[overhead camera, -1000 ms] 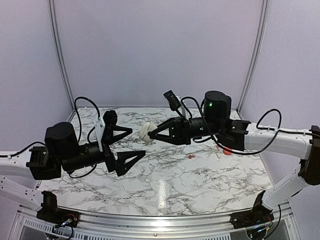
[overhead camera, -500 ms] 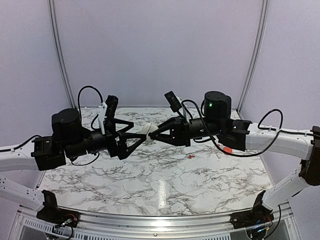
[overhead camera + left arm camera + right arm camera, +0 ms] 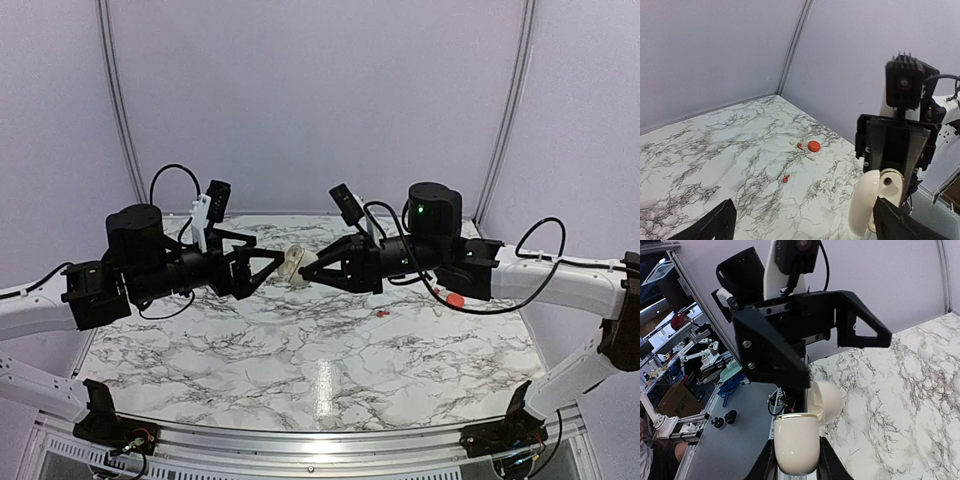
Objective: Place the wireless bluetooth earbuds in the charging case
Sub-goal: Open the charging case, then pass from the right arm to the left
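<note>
The right gripper (image 3: 305,272) pinches the open cream charging case (image 3: 292,263) aloft; the left gripper (image 3: 268,268), spread wide and empty, has pushed the case's lid open with a fingertip.

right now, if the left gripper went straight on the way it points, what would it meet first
Most likely the open cream charging case held by the right gripper, straight ahead of the left gripper and its open jaws; how near is unclear.
</note>
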Available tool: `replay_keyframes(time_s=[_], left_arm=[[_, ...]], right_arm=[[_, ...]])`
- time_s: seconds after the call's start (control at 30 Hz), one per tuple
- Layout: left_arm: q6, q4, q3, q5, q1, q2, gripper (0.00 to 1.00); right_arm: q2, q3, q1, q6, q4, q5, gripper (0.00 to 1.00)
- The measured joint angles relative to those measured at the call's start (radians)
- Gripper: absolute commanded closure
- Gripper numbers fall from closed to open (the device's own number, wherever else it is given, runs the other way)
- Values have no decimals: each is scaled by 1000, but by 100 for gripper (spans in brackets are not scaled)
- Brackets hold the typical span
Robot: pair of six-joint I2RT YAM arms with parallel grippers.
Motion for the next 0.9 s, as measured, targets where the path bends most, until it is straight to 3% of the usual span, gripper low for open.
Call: replay_keyframes(time_s=[0.37,0.53,0.57,0.9], left_arm=[[19,26,-104,-53,41,-117,1],[56,190,-240,10,42,-246,1],[67,310,-327,74,42,-278,8],[59,599,-336,222,31,-143,38]], right_arm=[[0,-1,2,16,41,-55,100],[-1,-17,2,64,164,-29,100],[-1,-22,2,99,247,-9,100],[71,12,27,203,504,25,100]])
